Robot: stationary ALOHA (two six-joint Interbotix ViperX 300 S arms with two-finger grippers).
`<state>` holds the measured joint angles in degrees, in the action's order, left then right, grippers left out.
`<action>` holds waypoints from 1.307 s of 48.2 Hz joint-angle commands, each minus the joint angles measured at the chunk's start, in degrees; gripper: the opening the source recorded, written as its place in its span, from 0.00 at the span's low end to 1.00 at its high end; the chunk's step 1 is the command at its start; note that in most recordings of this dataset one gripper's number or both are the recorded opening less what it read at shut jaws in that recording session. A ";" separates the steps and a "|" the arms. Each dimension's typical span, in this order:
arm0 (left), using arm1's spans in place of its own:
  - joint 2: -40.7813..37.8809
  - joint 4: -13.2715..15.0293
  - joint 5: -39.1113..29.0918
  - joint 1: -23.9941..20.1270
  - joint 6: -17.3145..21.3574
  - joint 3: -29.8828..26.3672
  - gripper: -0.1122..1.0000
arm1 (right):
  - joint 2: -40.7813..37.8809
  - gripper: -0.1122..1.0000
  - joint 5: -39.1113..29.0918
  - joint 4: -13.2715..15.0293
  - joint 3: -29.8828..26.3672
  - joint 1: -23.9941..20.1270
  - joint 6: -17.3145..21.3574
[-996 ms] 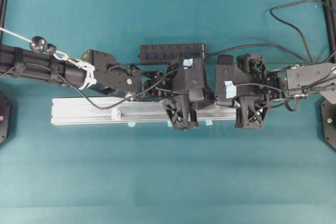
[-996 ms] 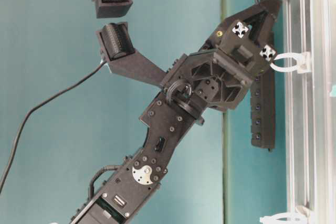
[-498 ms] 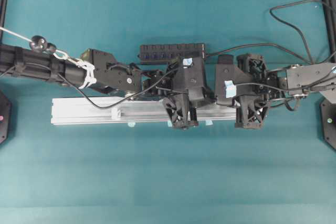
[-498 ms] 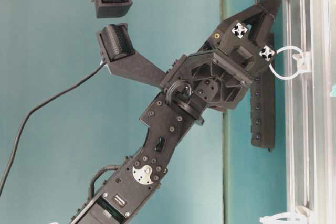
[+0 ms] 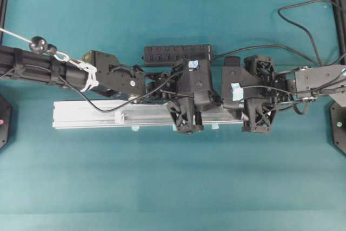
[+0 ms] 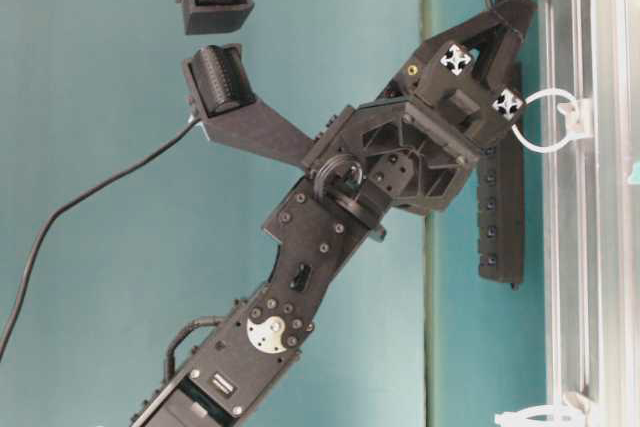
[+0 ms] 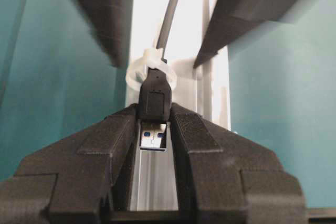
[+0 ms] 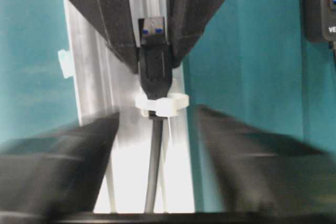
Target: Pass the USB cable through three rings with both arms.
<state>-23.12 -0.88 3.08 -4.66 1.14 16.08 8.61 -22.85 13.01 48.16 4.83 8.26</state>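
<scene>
So here's the setup: the long silver rail (image 5: 108,116) runs straight out ahead of both my hands, and everything that matters lines up along it. My left gripper (image 7: 154,129) and my right gripper (image 8: 153,129) face each other nose to nose over the rail, with one ring (image 7: 150,67) standing between them.

The USB cable (image 8: 152,177) lies lengthwise along the rail, same axis as the two hands, and it goes through that ring. The cord side trails back toward my right hand, passing between its fingers; the plug (image 7: 154,98) has come out on my left hand's side.

Left hand is clamped on the plug, right at my own fingertips, metal end pointing back into my palm. So that one's got it, no question. Right hand is let go: its fingers (image 8: 63,156) stand wide to either side of the cord and aren't touching it, though they're blurred in the picture.

My read: the plug sits dead ahead of the left hand and already in it, so the left arm is the one to pull, straight back along the rail's line. Any sideways drift would drag the cord against the ring.
</scene>
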 commanded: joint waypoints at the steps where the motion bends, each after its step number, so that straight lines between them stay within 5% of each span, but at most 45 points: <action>1: 0.79 -0.18 -0.88 0.26 0.26 -0.18 0.30 | 0.70 0.53 0.18 -0.09 -0.53 0.00 0.62; 5: 1.32 -0.18 -1.67 0.26 0.26 -0.09 0.30 | 0.79 0.70 0.18 0.00 -0.53 0.00 0.53; 9: 1.85 -0.18 -2.29 0.26 0.35 -0.09 0.30 | 0.88 0.77 0.09 0.00 -0.53 0.00 0.53; 63: 10.99 -0.18 -11.07 -0.44 3.52 1.05 0.30 | 0.26 0.72 0.62 0.00 -5.80 0.00 0.26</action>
<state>-14.33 -0.97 -8.17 -5.27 4.57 17.31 8.88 -22.59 13.01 43.59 4.83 8.35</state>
